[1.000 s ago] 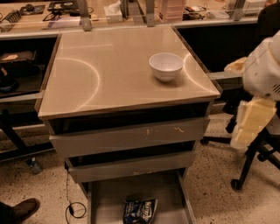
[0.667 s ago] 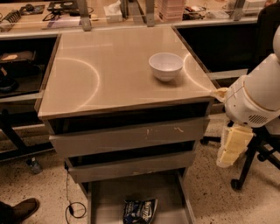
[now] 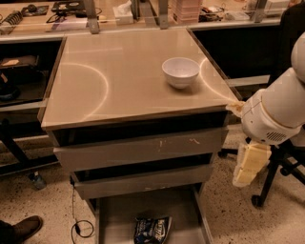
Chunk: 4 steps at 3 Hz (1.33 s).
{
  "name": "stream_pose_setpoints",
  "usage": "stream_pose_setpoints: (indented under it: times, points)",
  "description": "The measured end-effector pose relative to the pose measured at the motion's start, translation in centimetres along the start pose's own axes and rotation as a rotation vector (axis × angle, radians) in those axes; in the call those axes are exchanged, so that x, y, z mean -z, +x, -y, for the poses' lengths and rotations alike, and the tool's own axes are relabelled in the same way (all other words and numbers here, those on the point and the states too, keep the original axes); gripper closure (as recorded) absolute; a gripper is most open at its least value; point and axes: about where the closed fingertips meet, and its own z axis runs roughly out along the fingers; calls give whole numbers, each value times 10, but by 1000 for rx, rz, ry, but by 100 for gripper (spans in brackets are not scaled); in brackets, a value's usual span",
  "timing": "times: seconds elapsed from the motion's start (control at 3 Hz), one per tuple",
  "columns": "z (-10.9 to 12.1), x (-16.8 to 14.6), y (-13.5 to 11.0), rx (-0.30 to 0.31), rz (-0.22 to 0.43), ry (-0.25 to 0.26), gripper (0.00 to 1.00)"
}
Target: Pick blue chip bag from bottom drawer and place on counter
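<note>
The blue chip bag (image 3: 152,229) lies crinkled on the floor of the open bottom drawer (image 3: 121,214), near its front middle. The counter (image 3: 119,81) is the glossy beige top of the cabinet, with a white bowl (image 3: 180,71) on its right half. My gripper (image 3: 249,166) hangs cream-coloured below the white arm (image 3: 279,112), to the right of the cabinet at the height of the upper drawers. It is well above and to the right of the bag and touches nothing.
Two drawers (image 3: 143,148) above the bottom one stand slightly ajar. A black office chair base (image 3: 281,171) is behind my arm at the right. A shoe (image 3: 21,228) and a cable (image 3: 78,228) are on the floor at the left. A cluttered worktop (image 3: 114,14) runs along the back.
My arm has swung left and down from the right edge, bringing the gripper closer to the cabinet's right side. The bag, bowl and drawers have not moved.
</note>
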Motion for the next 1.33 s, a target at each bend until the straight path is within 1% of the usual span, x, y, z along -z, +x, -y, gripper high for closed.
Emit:
stream_pose_setpoints:
  times: [0.33,0.67,1.0,1.33]
  points:
    - [-17,-44,-4,0,30,-14,0]
    - [-32,-102,-6,-12,74,-45,0]
    - [-44,-154,-12,-12,133,-104,0]
    - [-44,-154,-12,-12,133,-104,0]
